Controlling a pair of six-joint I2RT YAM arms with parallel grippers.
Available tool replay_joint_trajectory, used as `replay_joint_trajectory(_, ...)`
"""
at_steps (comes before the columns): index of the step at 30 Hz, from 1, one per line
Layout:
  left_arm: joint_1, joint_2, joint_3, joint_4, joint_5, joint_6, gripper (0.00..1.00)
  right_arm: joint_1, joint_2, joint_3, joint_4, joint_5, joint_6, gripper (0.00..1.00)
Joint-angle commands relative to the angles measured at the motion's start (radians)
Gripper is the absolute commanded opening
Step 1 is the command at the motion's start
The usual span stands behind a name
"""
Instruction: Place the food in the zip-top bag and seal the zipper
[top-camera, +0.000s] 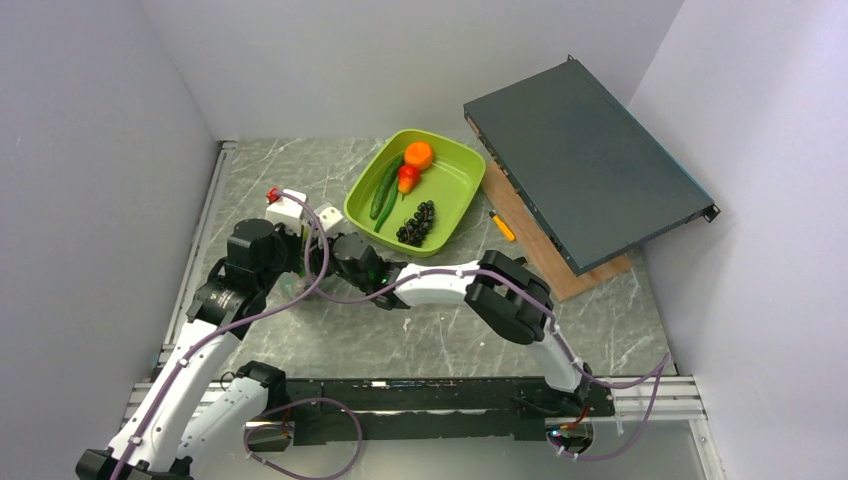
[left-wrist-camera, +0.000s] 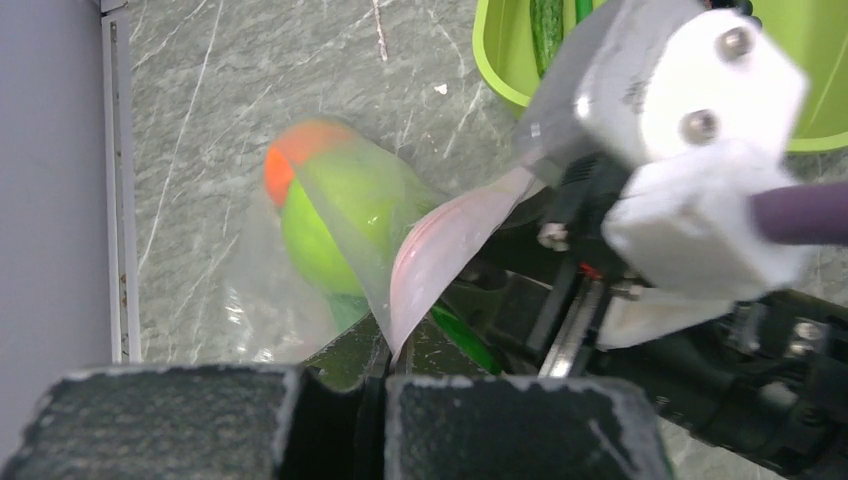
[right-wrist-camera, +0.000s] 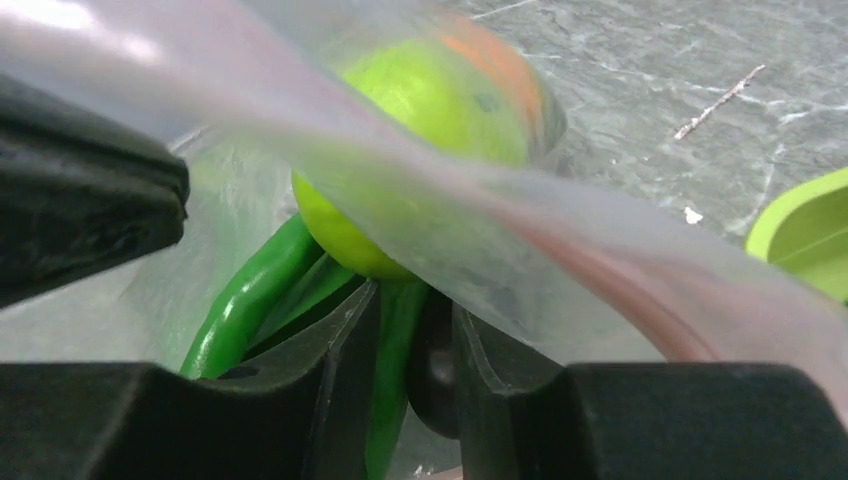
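Observation:
The zip-top bag (left-wrist-camera: 250, 290) lies on the marble left of the tray, its mouth lifted. My left gripper (left-wrist-camera: 395, 350) is shut on the pink zipper (left-wrist-camera: 440, 250). Inside the bag sit a green apple (right-wrist-camera: 420, 100) and an orange fruit. My right gripper (right-wrist-camera: 410, 330) reaches into the mouth, its jaws opening at a green pod (right-wrist-camera: 395, 340) with a dark rounded thing beside it. Another green pod (right-wrist-camera: 245, 300) lies just left. More food lies in the tray: an orange (top-camera: 419, 154), red pepper (top-camera: 407, 178), cucumber (top-camera: 384, 188) and dark grapes (top-camera: 418, 222).
The lime-green tray (top-camera: 470, 165) stands at the back centre. A dark flat box (top-camera: 590, 160) rests tilted on a wooden board at the right, with an orange-handled screwdriver (top-camera: 503, 226) beside it. Grey walls close in three sides.

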Motion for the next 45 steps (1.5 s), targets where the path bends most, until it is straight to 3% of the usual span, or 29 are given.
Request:
replay_joint_trajectory(1, -0.002, -0.011, 0.018, 0.063, 0.011, -0.007, 0.0, -0.015, -0.125, -0.065, 0.04, 0.008, 0.004, 0.37)
replay_joint_trajectory(17, -0.003, -0.008, 0.013, 0.062, -0.005, -0.007, 0.0, -0.015, -0.464, -0.42, -0.029, -0.121, 0.072, 0.57)
replay_joint_trajectory(25, -0.002, 0.0, 0.018, 0.062, 0.005, -0.007, 0.0, -0.031, -0.587, -0.512, -0.111, 0.05, -0.038, 0.58)
replay_joint_trajectory(29, -0.002, 0.005, 0.021, 0.064, 0.009, -0.006, 0.0, -0.096, -0.609, -0.544, -0.123, 0.092, -0.041, 0.59)
replay_joint_trajectory(36, -0.002, 0.003, 0.018, 0.065, 0.003, -0.006, 0.0, -0.249, -0.51, -0.389, -0.347, 0.208, 0.048, 0.62)
replay_joint_trajectory(39, -0.002, 0.011, 0.021, 0.062, 0.012, -0.007, 0.0, -0.281, -0.423, -0.258, -0.437, 0.284, 0.065, 0.72)
replay_joint_trajectory(45, -0.002, 0.009, 0.015, 0.064, -0.004, -0.007, 0.0, -0.373, -0.249, -0.023, -0.51, 0.26, 0.105, 0.77)
